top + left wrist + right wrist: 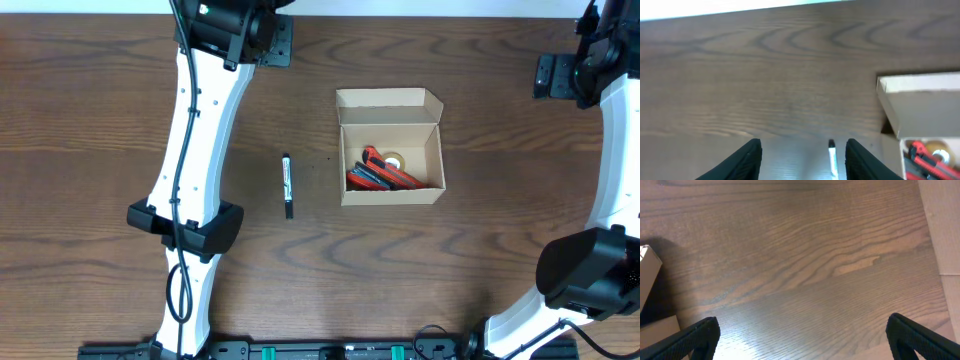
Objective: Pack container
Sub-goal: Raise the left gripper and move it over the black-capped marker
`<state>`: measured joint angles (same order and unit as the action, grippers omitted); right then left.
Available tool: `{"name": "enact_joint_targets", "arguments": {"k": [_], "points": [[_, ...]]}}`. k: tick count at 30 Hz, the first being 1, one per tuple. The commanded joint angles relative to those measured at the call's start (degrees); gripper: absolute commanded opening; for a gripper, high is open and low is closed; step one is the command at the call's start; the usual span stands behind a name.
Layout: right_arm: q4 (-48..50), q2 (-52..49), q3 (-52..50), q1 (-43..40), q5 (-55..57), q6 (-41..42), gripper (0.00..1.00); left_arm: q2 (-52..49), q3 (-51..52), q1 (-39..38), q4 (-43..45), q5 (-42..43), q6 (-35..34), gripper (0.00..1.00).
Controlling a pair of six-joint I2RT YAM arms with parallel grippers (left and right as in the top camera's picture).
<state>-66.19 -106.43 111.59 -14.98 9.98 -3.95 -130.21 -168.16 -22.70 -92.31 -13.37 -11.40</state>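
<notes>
The tan cardboard container (391,192) sits right of centre with its lid flap (390,104) open toward the far side. Inside lie red-and-black tools (380,175) and a tape roll (397,162). A black-and-white marker (288,185) lies on the table to its left. My left gripper (190,228) is open and empty, left of the marker. In the left wrist view, the marker (832,157) shows between the open fingers (805,162), near the right one, with the container (925,105) at right. My right gripper (807,340) is open wide and empty over bare wood, with the container (650,270) at far left.
The dark wooden table (100,120) ends at a white strip along the far side (715,7). In the right wrist view the table's right edge and pale floor (945,230) are close. The right arm (590,270) stands at the table's right side.
</notes>
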Motion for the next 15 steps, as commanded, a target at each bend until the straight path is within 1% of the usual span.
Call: {"name": "enact_joint_targets", "arguments": {"k": [1,3,6,8,11,15], "points": [[0.0,0.9,0.9,-0.3,0.0,0.7,0.99,0.3,0.0,0.0,-4.5,-2.7,-5.4,0.53],[0.0,0.9,0.9,-0.3,0.0,0.7,0.99,0.3,1.1,0.1,-4.5,-2.2,-5.3,0.52],[0.0,0.9,0.9,-0.3,0.0,0.7,0.99,0.3,4.2,0.2,-4.5,1.8,-5.4,0.52],[0.0,0.9,0.9,-0.3,0.0,0.7,0.99,0.7,8.2,0.1,-4.5,4.1,-5.6,0.52],[0.0,0.9,0.9,-0.3,0.0,0.7,0.99,1.9,14.1,0.2,-4.5,4.4,-6.7,0.52],[0.0,0.9,0.9,-0.3,0.0,0.7,0.99,6.5,23.3,0.2,-4.5,6.0,-7.1,0.52]]}}
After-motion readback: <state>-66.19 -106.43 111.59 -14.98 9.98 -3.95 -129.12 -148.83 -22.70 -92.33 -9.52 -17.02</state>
